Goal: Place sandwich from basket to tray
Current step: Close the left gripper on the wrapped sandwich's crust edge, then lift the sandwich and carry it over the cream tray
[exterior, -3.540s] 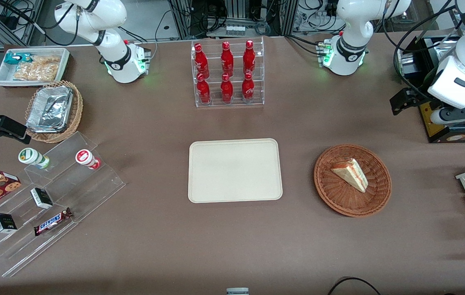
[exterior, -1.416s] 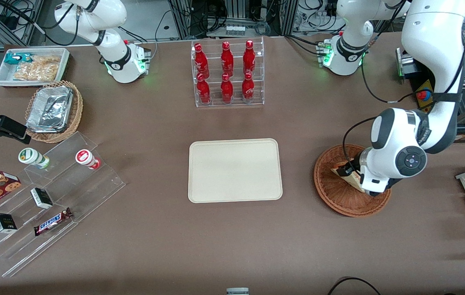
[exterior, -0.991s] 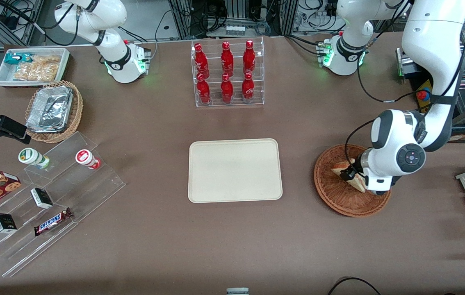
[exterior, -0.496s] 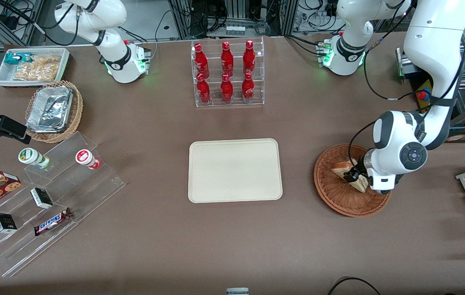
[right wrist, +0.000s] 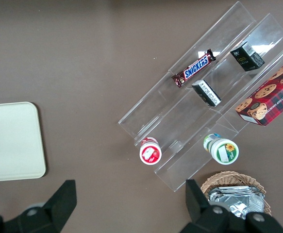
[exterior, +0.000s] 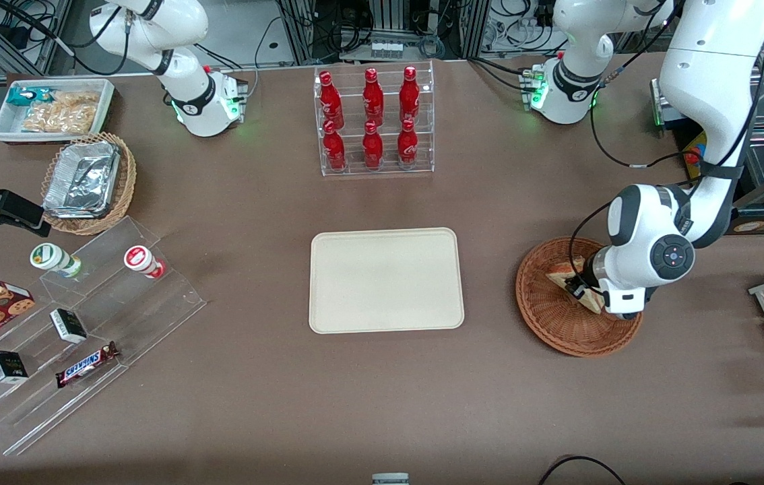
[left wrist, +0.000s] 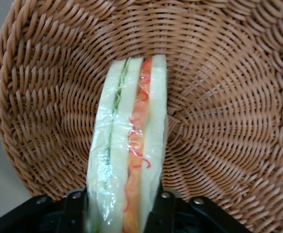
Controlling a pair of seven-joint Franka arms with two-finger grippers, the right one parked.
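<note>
Mostly hidden in the front view: gripper (exterior: 581, 291), under the white wrist, down in the basket (exterior: 550, 320). Covered too: much of the sandwich (exterior: 560, 277). Cut off at the wrist picture's edge: one end of the sandwich, most of each finger (left wrist: 75, 213), and the basket rim.

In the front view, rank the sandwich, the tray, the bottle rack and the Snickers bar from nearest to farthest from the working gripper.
Gripper sits low in the basket.
1. Sandwich, between its fingers.
2. Tray, mid-table.
3. Bottle rack, farther from the camera.
4. Snickers bar, toward the parked arm's end.
</note>
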